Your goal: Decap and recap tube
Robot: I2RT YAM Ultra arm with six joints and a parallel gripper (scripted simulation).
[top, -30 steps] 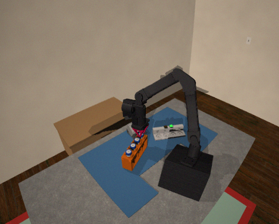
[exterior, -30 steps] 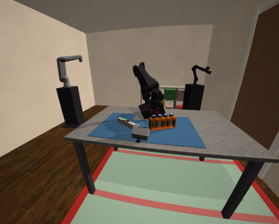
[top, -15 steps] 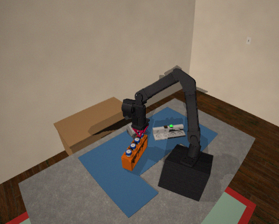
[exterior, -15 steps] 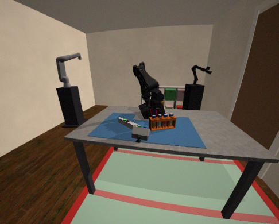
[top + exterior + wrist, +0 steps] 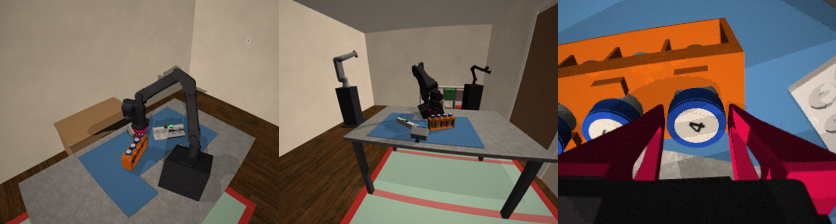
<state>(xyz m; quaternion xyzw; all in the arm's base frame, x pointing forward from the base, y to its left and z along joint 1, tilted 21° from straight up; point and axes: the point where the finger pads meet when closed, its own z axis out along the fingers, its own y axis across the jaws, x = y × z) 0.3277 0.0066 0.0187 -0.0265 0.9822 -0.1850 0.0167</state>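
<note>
The orange decapping station (image 5: 134, 153) holds four tubes with blue caps. In the wrist view, the cap of tube 4 (image 5: 696, 123) sits on its tube between my red fingers, with a thin gap on each side. The cap of tube 3 (image 5: 607, 124) sits on its tube just to the left. My gripper (image 5: 696, 113) (image 5: 139, 134) is open around cap 4 and touches nothing; it hangs over the station's far end. The white cap tray (image 5: 169, 132) lies beside the station, and its green lamp (image 5: 171, 126) is lit. Its nests look empty.
The small grey key desk (image 5: 419, 132) stands at the mat's front edge near the tray's end. A brown cardboard box (image 5: 89, 123) stands behind the station. The arm's black base (image 5: 186, 175) stands next to the blue mat.
</note>
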